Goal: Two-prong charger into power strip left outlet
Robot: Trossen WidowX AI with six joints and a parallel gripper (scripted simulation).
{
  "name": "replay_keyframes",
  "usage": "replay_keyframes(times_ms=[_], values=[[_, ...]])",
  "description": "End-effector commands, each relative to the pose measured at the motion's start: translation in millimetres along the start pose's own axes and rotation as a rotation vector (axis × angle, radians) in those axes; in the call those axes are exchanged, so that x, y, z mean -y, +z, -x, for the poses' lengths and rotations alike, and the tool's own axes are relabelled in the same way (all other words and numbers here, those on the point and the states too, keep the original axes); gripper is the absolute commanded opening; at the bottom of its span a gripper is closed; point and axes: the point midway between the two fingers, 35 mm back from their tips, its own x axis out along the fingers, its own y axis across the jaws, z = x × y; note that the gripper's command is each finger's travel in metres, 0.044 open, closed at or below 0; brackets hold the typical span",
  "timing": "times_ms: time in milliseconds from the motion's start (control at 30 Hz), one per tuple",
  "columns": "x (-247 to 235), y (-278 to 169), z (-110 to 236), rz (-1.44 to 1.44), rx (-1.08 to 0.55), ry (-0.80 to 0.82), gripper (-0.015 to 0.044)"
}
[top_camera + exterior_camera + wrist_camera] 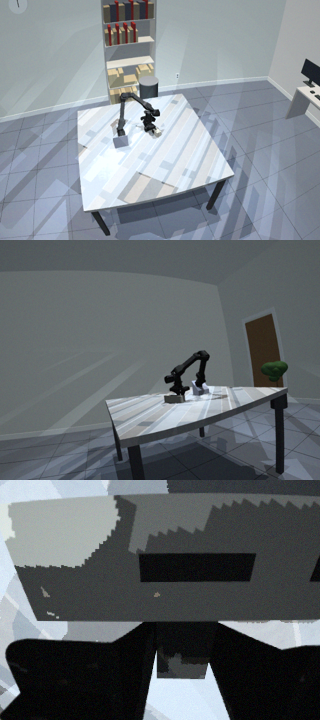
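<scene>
- The gripper [182,680] is clamped on the dark two-prong charger [182,652] — its black fingers flank the body.
- The charger's top meets the lower edge of the grey power strip [100,595], just below a dark slot [197,567].
- The power strip lies on the striped table [155,165], near the arm's base [120,141].

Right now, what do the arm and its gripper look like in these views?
One slender arm, matte black throughout, made of thin links with bulkier rounded joints, stands on a pale grey wedge-shaped base. The gripper is equally black, with two broad flat fingers. No cables, markings or labels are discernible.
</scene>
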Motion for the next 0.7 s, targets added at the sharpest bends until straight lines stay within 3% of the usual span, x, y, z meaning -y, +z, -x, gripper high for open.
replay_keyframes(times_ms=[0,667], values=[[-1.2,12.4,4.1,0.028,0.036,-0.003,0.0000],[-1.2,9.9,5.0,0.028,0.036,-0.003,0.0000]])
